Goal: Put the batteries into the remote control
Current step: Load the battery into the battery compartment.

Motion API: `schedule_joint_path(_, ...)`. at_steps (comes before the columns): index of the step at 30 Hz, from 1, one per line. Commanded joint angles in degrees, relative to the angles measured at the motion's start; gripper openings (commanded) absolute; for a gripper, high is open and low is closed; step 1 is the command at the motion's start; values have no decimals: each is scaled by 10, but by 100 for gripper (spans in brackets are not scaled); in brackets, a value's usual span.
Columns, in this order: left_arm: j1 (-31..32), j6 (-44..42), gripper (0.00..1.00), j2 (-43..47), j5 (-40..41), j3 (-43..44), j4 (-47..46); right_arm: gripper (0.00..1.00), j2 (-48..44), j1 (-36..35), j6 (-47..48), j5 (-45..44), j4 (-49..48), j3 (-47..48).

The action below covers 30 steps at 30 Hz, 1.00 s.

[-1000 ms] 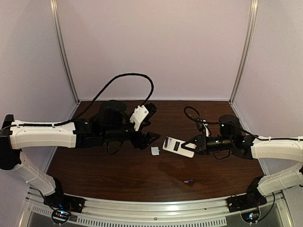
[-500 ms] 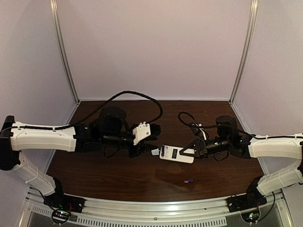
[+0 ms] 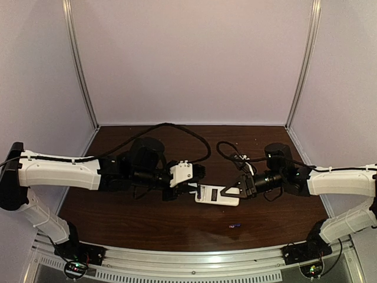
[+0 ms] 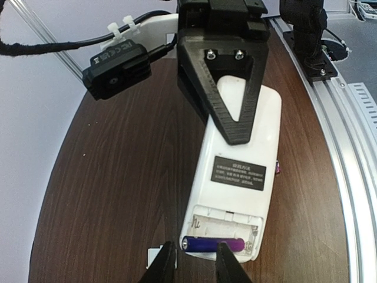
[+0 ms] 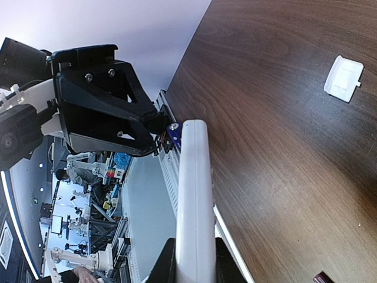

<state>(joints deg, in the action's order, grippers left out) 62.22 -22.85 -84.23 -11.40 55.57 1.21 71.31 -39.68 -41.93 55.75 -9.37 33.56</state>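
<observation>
White remote control (image 4: 238,171) back side up at the middle of the table (image 3: 147,218), right fingers (image 4: 235,112) clamped on its right end, purple battery (image 4: 212,244) in the open compartment at its left end, left fingers (image 4: 166,268) narrowed at this battery, grip cannot be told, second battery (image 3: 235,224) lying nearer on the table.

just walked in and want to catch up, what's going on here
The right gripper is clamped on one end of the remote control, which is back side up with its battery bay open. The left gripper is at the bay end, fingertips right at a battery lying in the bay; whether it grips or presses it is unclear. The second battery lies loose on the table, and the small white cover lies apart from the remote.
</observation>
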Motion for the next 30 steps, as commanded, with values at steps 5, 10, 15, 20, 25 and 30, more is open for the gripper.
schedule_joint_path(5, 2, -15, 25, -12, 3, 22, 9, 0, 2, -10, 17, 13, 3, 18)
schedule_joint_path(10, 1, -18, 23, -17, 2, 28, 18, 0, 1, -13, 22, 14, 8, 20)
schedule_joint_path(15, 1, -19, 21, -24, -6, 34, 30, 0, 1, -14, 23, 13, 8, 21)
schedule_joint_path(20, 2, -24, 18, -35, -11, 43, 54, 0, -2, -15, 23, 12, 9, 22)
schedule_joint_path(25, 6, -35, 15, -41, -5, 46, 68, 0, -3, -15, 24, 12, 10, 24)
schedule_joint_path(30, 18, -53, 11, -61, 20, 55, 99, 0, -4, -15, 25, 13, 12, 26)
